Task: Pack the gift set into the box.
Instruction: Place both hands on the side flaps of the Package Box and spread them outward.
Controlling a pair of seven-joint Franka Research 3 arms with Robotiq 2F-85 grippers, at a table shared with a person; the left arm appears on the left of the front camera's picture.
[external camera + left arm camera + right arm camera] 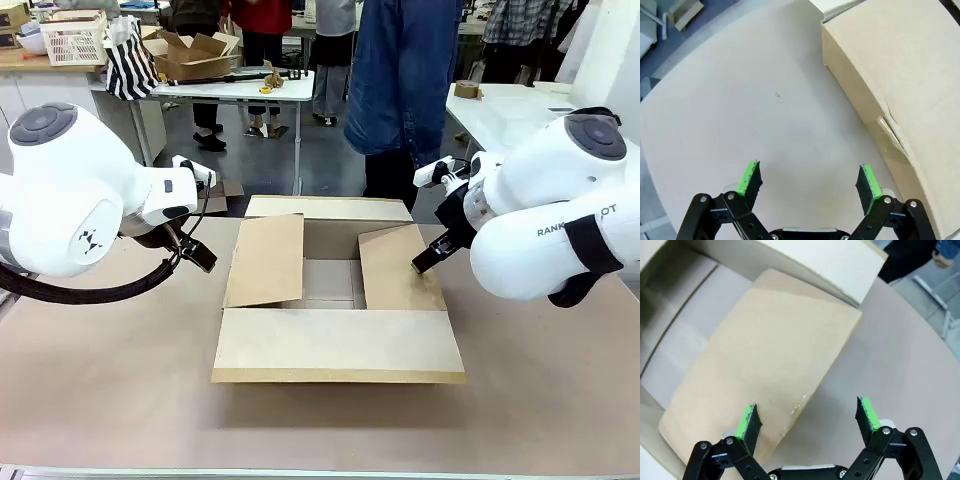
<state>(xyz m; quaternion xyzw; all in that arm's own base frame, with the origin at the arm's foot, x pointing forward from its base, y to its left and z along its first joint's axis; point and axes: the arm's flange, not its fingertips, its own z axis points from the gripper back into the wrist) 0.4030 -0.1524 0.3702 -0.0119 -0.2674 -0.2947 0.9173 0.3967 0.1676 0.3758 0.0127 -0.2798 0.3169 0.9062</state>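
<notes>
The box (335, 345) is a large brown carton in the middle of the table, its two side flaps leaning inward over the opening and its near and far flaps lying outward. My left gripper (197, 256) hangs just left of it, open and holding nothing; in the left wrist view the gripper (809, 172) is over bare table with the box (900, 75) wall to one side. My right gripper (424, 263) is open over the outer edge of the right side flap (765, 365), and this gripper (807, 412) holds nothing. The gift set is out of view.
A person in a blue denim coat (400, 80) stands at the far side behind the box. On a table farther back are a striped bag (130, 60), a smaller carton (195, 55) and a white lattice basket (75, 38). The tabletop (110, 380) is bare around the box.
</notes>
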